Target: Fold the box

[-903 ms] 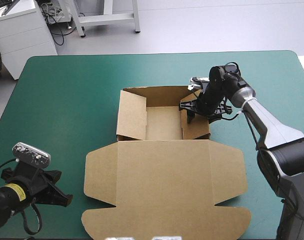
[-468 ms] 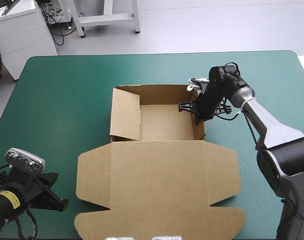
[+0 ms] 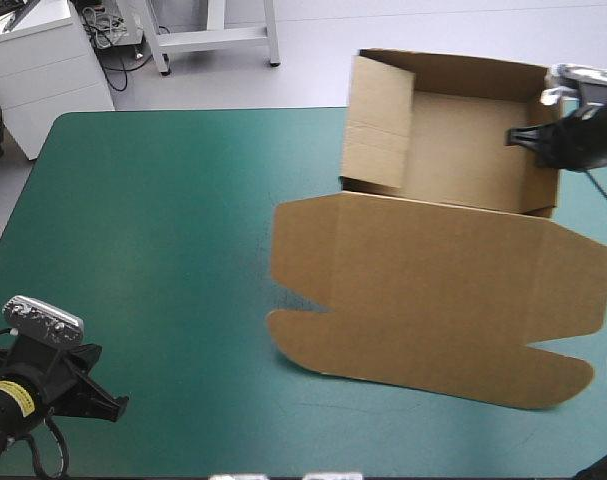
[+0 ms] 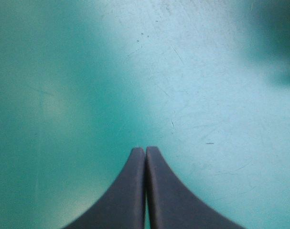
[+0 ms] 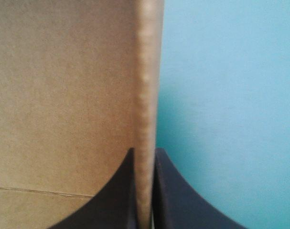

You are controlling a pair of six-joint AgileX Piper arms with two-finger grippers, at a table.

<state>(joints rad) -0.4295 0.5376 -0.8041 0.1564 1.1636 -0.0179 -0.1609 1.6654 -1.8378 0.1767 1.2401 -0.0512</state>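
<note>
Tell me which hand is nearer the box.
Right. The right hand is shut on the box, gripping its tray wall. The left hand, shut, is over the teal-green cover at its near left corner, apart from the box.

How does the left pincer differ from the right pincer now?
The left pincer is shut on nothing; the right pincer is shut on a wall of the box. The left pincer is over bare cover at the near left; the right pincer is at the far right. Both are shut.

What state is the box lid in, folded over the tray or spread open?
Spread open: the lid extends unfolded from the tray, whose inside shows; the right gripper pinches the tray's wall.
</note>
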